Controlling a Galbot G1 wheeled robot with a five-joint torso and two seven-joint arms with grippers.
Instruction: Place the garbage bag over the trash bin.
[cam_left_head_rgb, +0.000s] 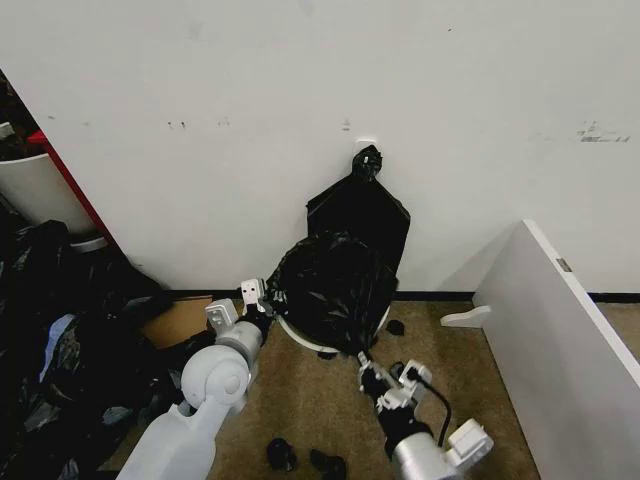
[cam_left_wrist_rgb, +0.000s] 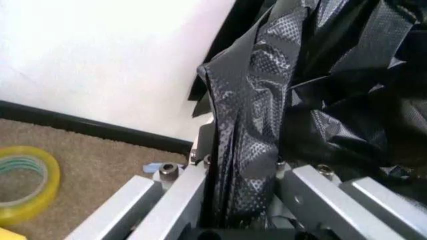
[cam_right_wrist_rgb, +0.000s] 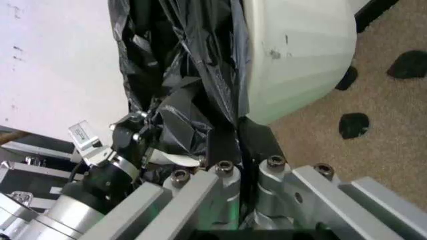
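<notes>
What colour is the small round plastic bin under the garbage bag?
Cream-white: the small round plastic trash bin under the glossy black garbage bag shows best in the right wrist view.

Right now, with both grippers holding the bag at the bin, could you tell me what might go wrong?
The thin garbage bag is pinched in the left gripper and the right gripper; pulling apart could tear it. The trash bin sits upright on the carpet, so a tug might tip it. The bag looks bunched over the opening, so it may slip off the rim.
</notes>
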